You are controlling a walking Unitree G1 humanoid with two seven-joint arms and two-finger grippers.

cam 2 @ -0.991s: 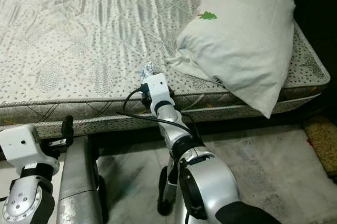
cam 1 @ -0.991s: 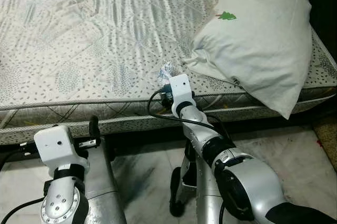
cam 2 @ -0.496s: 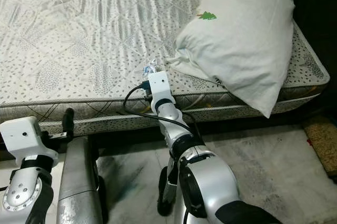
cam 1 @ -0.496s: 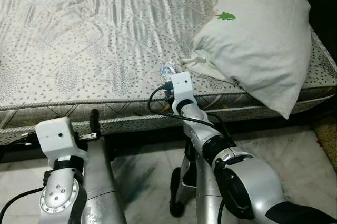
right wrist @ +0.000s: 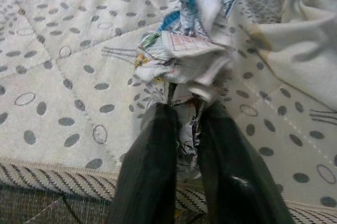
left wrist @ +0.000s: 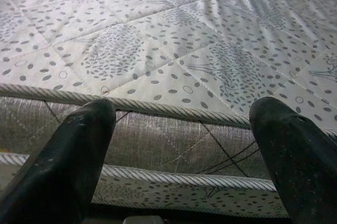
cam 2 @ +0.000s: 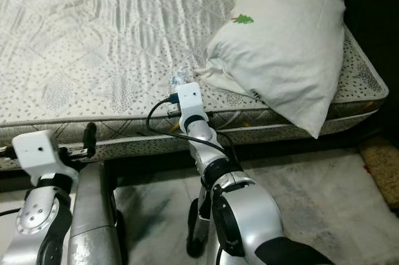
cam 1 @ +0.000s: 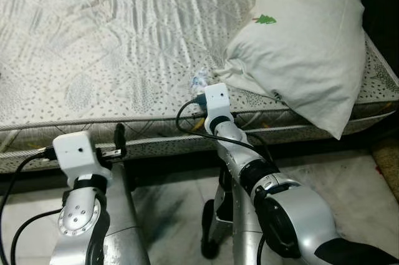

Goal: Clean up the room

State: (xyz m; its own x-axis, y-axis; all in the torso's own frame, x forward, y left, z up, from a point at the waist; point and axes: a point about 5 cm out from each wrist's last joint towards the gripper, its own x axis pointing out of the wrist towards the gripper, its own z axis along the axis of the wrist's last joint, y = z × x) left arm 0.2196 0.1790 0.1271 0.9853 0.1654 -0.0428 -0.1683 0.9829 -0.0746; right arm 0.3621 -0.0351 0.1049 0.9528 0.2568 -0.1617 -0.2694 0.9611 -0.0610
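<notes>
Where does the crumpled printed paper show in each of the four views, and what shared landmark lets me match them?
Left eye view: crumpled paper on the mattress near its front edge, just ahead of the right wrist.
Right eye view: same spot, beside the pillow's lower corner.
Left wrist view: mattress edge framed by open fingers.
Right wrist view: paper pinched by the right gripper.
Shared landmark: the corded mattress edge.

The two head views look steeply down from above the robot at the bed (cam 1: 124,47), arms in the lower frame; the left wrist view faces the mattress edge closely; the right wrist view sits closest, on the quilt beside the pillow (cam 2: 287,47), which the head views share.
</notes>
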